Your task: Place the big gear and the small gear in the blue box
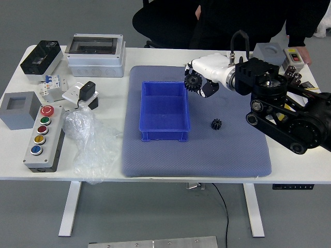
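The white table (114,95) holds a blue-gray mat (207,157), a clear plastic bag (92,147) at eight o'clock, a button box (54,133) at nine and a windowed box (95,59) at ten.

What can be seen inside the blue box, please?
Only bare floor and walls show inside the blue box. The big gear in the right hand hides its far right corner.
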### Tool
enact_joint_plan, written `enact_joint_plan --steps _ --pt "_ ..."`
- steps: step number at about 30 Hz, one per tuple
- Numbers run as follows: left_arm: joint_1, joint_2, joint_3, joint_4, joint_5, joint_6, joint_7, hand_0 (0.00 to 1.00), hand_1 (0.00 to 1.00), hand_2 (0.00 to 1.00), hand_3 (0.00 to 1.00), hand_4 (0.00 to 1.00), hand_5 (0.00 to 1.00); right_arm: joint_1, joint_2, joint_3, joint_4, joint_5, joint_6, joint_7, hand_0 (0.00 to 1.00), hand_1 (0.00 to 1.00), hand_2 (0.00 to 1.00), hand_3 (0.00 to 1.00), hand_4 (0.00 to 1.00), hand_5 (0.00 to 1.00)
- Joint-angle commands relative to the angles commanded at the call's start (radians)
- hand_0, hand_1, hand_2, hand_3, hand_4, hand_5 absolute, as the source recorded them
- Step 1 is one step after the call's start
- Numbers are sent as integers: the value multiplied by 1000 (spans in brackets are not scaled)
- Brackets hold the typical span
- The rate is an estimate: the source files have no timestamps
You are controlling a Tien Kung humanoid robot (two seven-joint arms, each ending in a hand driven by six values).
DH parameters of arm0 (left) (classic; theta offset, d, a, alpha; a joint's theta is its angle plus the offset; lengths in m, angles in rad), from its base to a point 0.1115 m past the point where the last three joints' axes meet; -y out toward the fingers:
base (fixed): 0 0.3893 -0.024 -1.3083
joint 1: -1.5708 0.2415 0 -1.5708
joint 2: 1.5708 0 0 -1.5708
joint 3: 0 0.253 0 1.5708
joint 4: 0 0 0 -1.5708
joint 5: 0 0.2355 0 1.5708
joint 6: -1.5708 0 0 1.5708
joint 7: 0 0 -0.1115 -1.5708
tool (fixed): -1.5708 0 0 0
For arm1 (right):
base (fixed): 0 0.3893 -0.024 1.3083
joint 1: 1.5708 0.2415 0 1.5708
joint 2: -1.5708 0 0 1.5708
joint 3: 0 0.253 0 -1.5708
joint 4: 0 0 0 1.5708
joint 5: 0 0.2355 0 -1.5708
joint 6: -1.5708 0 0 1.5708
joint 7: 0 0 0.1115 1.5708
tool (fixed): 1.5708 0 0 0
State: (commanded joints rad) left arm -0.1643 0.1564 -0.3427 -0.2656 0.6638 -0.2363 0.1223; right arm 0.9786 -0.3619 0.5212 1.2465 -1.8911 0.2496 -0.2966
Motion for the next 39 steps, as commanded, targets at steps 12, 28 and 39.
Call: enact_joint_plan --steps 12,28,39 --pt "-6 -1 18 0 -5 1 -3 860 829 829 779 594 372 11 133 -56 -87 60 -23 13 343 332 443 579 547 21" --pt "-18 -11 29 0 -11 1 -1 860 829 829 779 594 370 -4 181 -75 -136 109 -20 15 356 344 443 589 553 42" --pt "-20 -12 28 0 -10 1 -1 860 829 829 778 592 369 -1 175 -67 -146 130 13 5 303 388 484 636 665 127"
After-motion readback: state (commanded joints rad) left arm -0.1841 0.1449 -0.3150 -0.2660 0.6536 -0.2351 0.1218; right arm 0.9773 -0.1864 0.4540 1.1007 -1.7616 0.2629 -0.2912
